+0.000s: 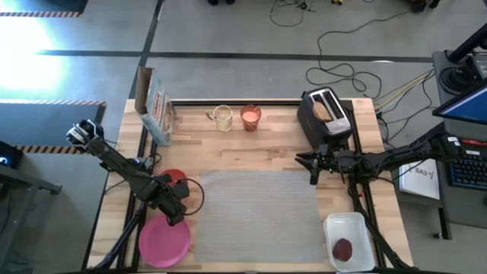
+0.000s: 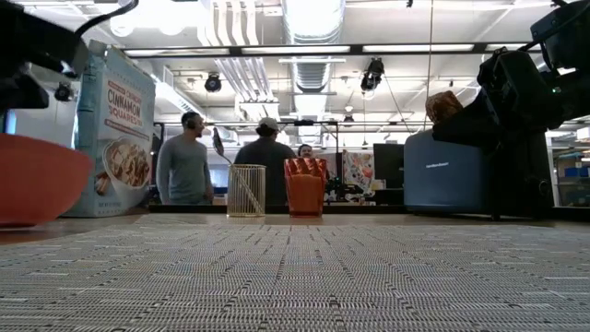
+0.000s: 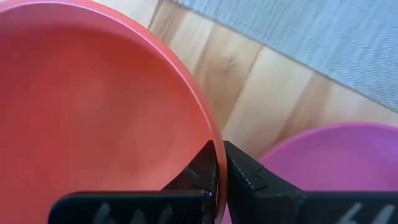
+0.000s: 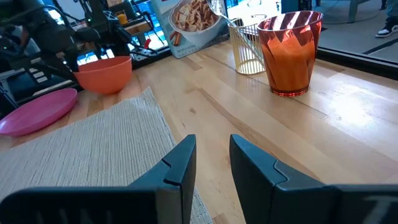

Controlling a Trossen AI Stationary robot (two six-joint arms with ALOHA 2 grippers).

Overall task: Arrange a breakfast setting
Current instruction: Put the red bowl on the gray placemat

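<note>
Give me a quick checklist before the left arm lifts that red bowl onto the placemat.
1. Left gripper shut on the red bowl rim: ok.
2. Pink plate clear of the bowl: cannot tell, they sit close.
3. Placemat free for the drop: ok.
4. Right gripper empty, waiting over the placemat's far right edge: ok.
5. Glass of orange drink away from the path: ok.

A light wooden desk (image 1: 259,156) carries a grey woven placemat (image 1: 259,217) at centre, a pink plate (image 1: 163,242) near its left front corner, a cereal box (image 1: 154,110), two glasses (image 1: 237,117), a black toaster (image 1: 326,114) along the back, and a white tray (image 1: 348,228) front right.
</note>
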